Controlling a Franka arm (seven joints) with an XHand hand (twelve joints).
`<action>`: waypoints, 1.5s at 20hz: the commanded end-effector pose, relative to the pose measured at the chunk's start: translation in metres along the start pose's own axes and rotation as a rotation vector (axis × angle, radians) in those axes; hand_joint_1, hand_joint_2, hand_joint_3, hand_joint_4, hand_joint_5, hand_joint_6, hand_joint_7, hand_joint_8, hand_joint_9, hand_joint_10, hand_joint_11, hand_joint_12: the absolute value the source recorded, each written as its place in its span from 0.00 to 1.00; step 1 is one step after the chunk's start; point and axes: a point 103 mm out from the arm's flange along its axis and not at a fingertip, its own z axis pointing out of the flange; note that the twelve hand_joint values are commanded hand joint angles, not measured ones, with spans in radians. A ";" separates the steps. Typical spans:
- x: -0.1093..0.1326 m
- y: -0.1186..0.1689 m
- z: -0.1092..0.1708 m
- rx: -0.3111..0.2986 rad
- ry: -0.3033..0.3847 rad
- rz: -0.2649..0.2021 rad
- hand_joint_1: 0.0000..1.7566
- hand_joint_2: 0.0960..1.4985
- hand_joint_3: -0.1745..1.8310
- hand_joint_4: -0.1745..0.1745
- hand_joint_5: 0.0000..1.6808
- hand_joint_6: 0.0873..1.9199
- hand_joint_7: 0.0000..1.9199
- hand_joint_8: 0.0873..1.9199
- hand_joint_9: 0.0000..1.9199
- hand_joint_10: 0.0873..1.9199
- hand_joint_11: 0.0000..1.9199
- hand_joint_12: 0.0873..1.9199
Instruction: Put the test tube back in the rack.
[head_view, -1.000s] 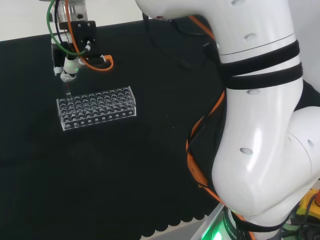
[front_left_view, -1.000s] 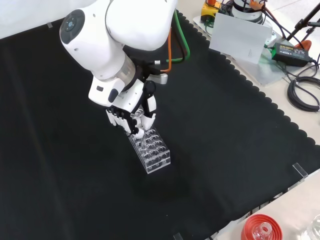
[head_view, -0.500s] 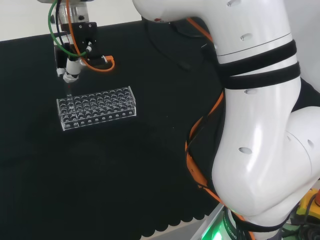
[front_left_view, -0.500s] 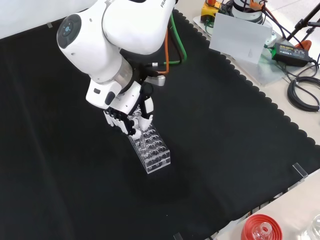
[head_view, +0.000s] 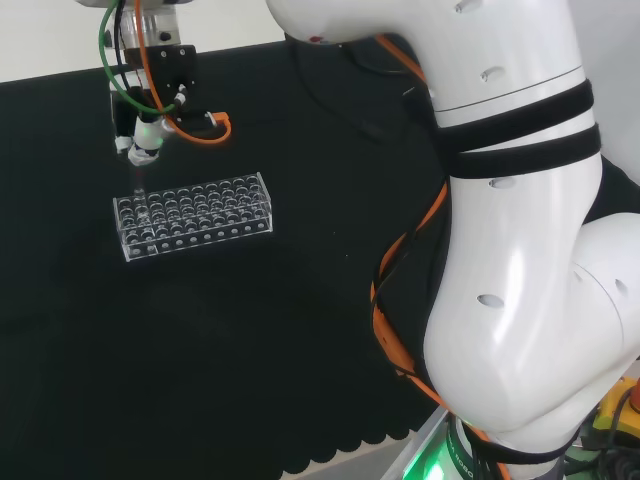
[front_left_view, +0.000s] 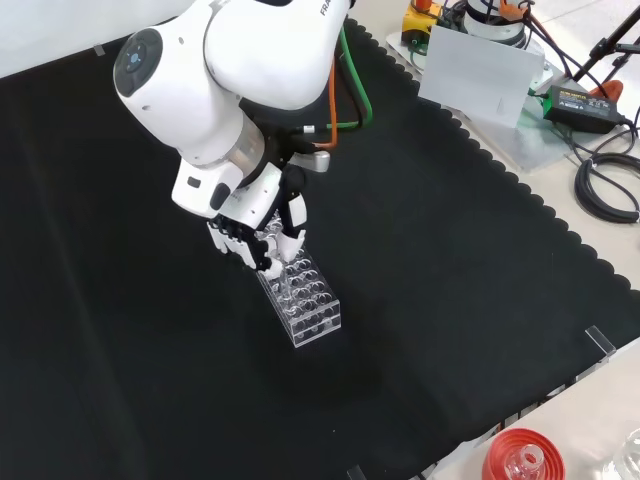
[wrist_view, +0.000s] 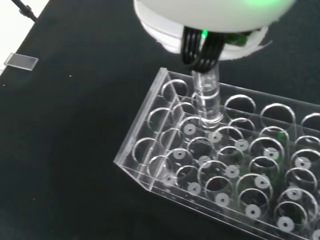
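Looking at the head view, my robot hand (head_view: 146, 138) has its fingers pinched round the test tube (wrist_view: 206, 98), upright over the left end of the clear rack (head_view: 193, 214), tip right at a hole.

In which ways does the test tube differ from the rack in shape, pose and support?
The test tube is one narrow cylinder standing upright; the rack is a wide flat block with many round holes. The tube hangs in the hand above the holes; the rack rests on the black cloth. Both are clear.
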 end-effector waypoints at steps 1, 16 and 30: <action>0.007 0.001 0.004 0.003 0.004 -0.014 0.82 0.39 0.40 0.00 0.76 0.17 0.72 0.38 0.67 0.29 0.55 0.57; 0.012 0.004 0.023 0.039 0.011 -0.019 0.82 0.39 0.40 0.00 0.76 0.17 0.72 0.38 0.67 0.28 0.55 0.57; 0.016 0.009 0.028 0.055 0.009 -0.034 0.82 0.39 0.40 0.00 0.76 0.17 0.72 0.38 0.67 0.28 0.55 0.57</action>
